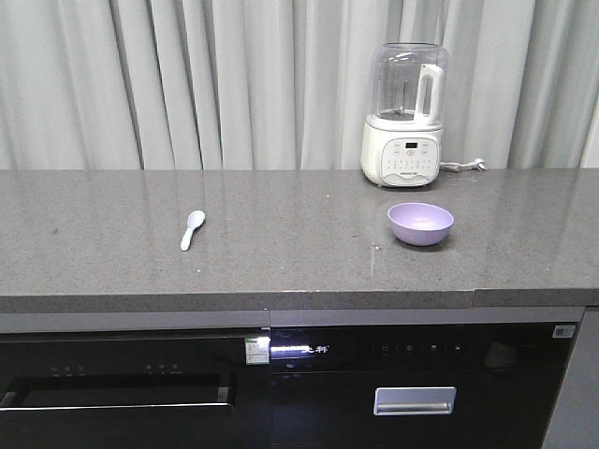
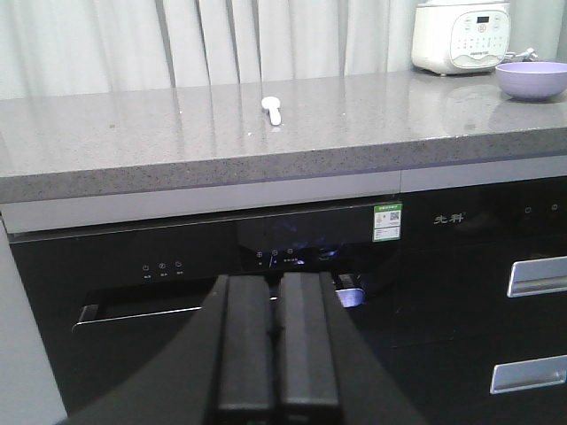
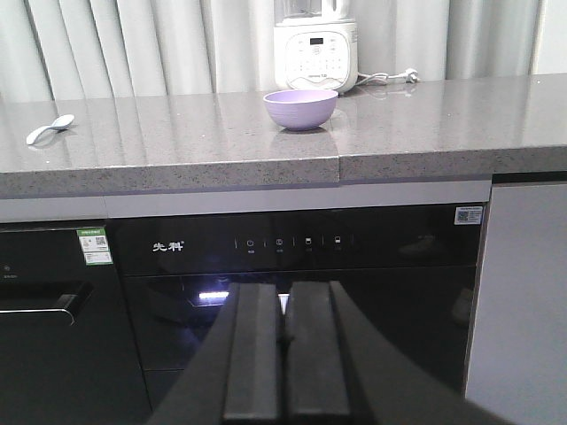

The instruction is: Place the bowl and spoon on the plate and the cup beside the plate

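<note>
- Both sets are clenched on nothing. My left fingers [image 2: 248, 350] and right fingers [image 3: 257, 354] hang higher than the worktop [image 1: 281, 267].
- The spoon [image 1: 193, 228] lies straight ahead of and below my left fingers. The bowl [image 1: 420, 223] sits upright ahead of and below my right ones, so I'm guessing one item per arm.
- Plate and cup: can't see either anywhere.

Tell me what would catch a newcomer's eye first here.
A small lavender plastic bowl sits right of centre on the grey stone countertop, before a white blender with a clear jug. A pale plastic spoon lies further left. The left gripper and right gripper hang shut higher than the countertop.
</note>
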You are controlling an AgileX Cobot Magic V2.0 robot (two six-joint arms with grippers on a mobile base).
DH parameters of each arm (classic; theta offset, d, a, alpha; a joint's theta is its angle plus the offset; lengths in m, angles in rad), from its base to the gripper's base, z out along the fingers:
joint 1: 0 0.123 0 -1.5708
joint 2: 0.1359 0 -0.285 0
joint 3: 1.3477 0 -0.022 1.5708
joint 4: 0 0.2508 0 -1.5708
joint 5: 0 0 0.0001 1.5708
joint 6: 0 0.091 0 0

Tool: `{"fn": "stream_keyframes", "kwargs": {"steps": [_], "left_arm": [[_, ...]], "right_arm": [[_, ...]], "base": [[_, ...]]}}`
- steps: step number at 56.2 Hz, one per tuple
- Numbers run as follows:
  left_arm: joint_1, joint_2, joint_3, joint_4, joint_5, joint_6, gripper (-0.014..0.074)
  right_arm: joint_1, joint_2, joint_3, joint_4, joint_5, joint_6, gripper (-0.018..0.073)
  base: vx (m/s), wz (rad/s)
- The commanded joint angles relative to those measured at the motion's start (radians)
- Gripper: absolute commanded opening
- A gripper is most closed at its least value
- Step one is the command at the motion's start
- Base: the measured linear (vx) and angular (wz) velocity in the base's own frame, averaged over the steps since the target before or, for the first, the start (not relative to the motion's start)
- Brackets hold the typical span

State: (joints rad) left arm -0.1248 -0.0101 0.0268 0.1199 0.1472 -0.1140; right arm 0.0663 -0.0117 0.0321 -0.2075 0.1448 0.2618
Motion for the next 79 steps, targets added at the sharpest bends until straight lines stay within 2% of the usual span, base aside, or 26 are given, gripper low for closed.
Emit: {"fn": "stream_keyframes", "kwargs": {"steps": [1, 49, 79], "left_arm": [[0.002, -0.017, -0.026, -0.007, -0.08, 0.001, -0.0003], [0.002, -0.017, -0.026, -0.007, -0.08, 0.001, -0.0003], [0.002, -0.017, -0.026, -0.007, -0.08, 0.001, -0.0003]], "right_arm": [[-0.006, -0.004, 0.002, -0.012, -0.08, -0.002, -0.0008], [-0.006, -0.004, 0.002, -0.012, -0.08, -0.002, -0.0008], [-0.006, -0.004, 0.002, -0.012, -0.08, -0.002, -0.0008]], "base": [[0.0, 0.0], [0.0, -0.01], [0.07, -0.29]]}}
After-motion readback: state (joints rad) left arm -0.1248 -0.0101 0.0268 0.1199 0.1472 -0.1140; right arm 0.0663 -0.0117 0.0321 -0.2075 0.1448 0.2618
